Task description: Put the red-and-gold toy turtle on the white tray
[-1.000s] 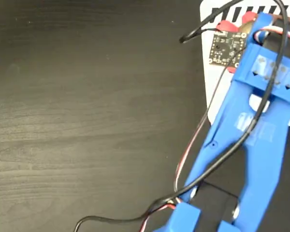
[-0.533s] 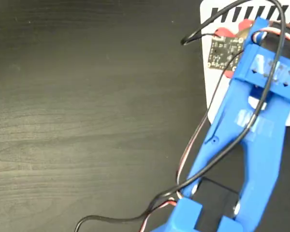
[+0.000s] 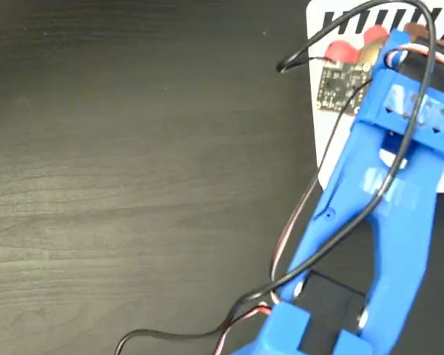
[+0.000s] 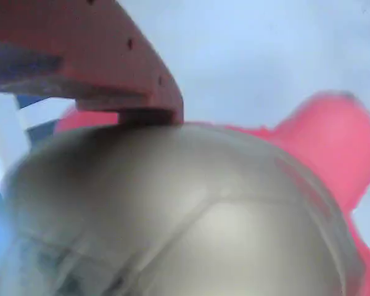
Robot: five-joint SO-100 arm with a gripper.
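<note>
The red-and-gold toy turtle (image 3: 355,50) is at the far right of the fixed view, over the left part of the white tray (image 3: 333,148), just below the tray's dark stripes. I see only 2 red limbs and a bit of the gold shell there, because the blue arm (image 3: 385,207) and its small circuit board (image 3: 339,80) cover the rest.

In the wrist view the shell fills almost the whole picture, very close and blurred, with a red limb going out to the right above a pale surface that I judge is the tray. 1 reddish finger (image 4: 98,55) of the gripper (image 3: 377,55) lies against the top of the shell. The other finger is hidden, so I cannot tell if the gripper is clamped on the turtle or already loose.

I judge that I am in the placing step: the turtle is above the tray or resting on it, but contact is not clear. Next I need to confirm it sits on the tray, open the fingers fully, and lift straight up without dragging the soft toy.
</note>
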